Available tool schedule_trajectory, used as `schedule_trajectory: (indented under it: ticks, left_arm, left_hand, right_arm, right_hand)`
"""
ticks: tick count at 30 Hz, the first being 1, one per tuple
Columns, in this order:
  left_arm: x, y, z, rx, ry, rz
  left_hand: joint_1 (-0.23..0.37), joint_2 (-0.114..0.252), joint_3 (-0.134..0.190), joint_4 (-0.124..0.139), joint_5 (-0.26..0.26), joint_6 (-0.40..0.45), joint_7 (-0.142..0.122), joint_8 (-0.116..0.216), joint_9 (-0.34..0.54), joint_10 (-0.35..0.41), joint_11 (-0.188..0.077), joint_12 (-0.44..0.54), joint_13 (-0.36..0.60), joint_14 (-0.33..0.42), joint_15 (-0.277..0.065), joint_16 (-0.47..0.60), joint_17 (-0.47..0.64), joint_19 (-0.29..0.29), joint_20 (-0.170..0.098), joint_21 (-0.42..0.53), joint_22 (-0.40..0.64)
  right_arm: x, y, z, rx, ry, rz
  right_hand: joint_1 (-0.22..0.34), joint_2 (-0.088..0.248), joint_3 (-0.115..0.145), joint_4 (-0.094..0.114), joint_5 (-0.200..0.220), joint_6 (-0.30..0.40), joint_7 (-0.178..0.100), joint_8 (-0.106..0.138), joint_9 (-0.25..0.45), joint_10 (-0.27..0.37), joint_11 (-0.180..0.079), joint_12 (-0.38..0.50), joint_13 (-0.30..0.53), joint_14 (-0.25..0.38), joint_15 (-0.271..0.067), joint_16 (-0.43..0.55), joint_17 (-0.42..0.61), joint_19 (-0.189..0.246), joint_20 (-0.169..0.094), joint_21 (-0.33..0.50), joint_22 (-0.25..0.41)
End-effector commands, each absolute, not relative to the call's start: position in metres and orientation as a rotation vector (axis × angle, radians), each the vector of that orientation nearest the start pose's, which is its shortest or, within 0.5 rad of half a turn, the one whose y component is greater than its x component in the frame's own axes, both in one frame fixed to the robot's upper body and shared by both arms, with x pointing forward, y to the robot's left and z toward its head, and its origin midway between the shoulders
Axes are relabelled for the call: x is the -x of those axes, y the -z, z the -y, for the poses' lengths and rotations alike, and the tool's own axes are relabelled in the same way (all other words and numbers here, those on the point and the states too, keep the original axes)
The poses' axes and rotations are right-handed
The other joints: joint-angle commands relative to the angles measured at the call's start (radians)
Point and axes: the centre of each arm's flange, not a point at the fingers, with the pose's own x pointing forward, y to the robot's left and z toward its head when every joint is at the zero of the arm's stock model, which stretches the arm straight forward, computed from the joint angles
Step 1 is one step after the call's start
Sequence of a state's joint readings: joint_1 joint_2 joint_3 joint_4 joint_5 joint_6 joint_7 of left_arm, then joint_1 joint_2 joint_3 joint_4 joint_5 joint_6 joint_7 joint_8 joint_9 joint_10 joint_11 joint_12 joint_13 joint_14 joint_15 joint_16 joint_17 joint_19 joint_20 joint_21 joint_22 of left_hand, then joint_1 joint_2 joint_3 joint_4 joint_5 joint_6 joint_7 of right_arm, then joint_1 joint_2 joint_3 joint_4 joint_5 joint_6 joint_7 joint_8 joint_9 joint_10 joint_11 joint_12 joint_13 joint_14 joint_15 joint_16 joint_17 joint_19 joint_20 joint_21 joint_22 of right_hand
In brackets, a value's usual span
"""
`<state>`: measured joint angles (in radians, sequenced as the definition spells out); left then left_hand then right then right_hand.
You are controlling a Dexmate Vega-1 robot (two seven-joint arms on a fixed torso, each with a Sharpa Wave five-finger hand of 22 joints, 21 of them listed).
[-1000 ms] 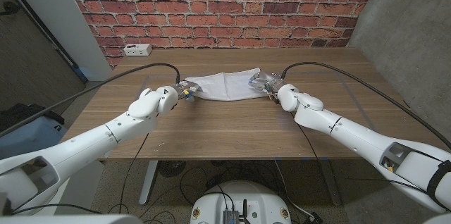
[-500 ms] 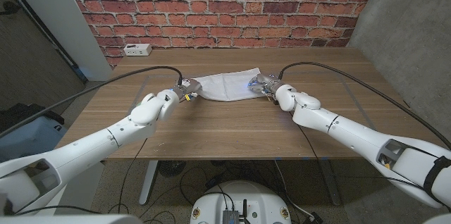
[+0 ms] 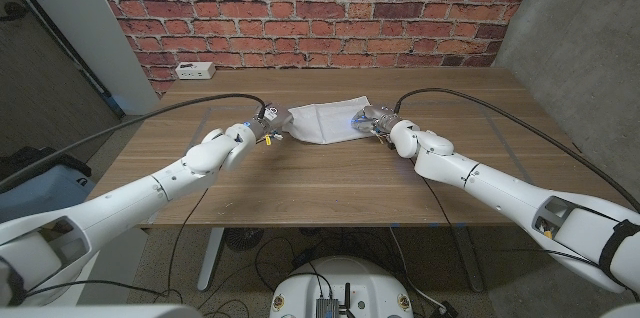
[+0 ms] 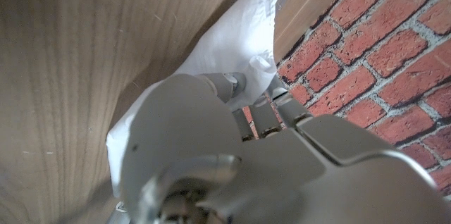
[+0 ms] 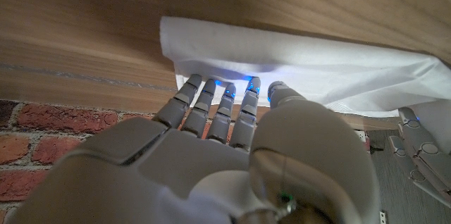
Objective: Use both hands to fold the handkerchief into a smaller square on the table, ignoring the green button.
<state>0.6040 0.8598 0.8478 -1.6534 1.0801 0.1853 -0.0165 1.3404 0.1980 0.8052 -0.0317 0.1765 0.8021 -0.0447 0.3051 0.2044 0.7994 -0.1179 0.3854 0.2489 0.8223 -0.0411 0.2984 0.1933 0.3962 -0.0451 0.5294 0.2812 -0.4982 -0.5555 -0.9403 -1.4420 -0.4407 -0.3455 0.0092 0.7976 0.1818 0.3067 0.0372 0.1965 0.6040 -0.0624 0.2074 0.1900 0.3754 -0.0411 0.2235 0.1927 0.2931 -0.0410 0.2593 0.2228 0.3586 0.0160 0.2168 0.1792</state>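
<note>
While my left hand (image 3: 258, 132) pinches the handkerchief's (image 3: 322, 123) left edge and my right hand (image 3: 372, 119) presses down on its right edge, cloth mid-table toward the far side, I judge the fold underway; next, lay edges together squarely.

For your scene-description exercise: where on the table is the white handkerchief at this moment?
In the head view the handkerchief lies on the table's far middle, between the left hand and right hand.
</note>
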Motion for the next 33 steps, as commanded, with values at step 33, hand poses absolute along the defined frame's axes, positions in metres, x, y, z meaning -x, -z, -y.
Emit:
schedule_trajectory:
  ticks: [33]
  left_arm:
    - [-0.617,-0.080,-0.168,-2.661,-0.273,1.328]
  left_hand:
    - [0.005,0.012,-0.013,0.001,-0.006,0.020,-0.018,-0.006,0.007,0.007,-0.014,0.002,0.021,0.070,-0.187,-0.005,0.007,-0.026,-0.044,0.035,0.012]
  right_arm:
    - [-0.673,0.027,0.137,1.440,-0.160,0.440]
  right_hand:
    - [-0.016,0.002,0.017,-0.010,0.007,0.034,0.004,0.000,0.000,0.023,0.002,0.001,0.003,0.005,-0.070,0.001,0.003,0.011,0.001,0.002,0.004]
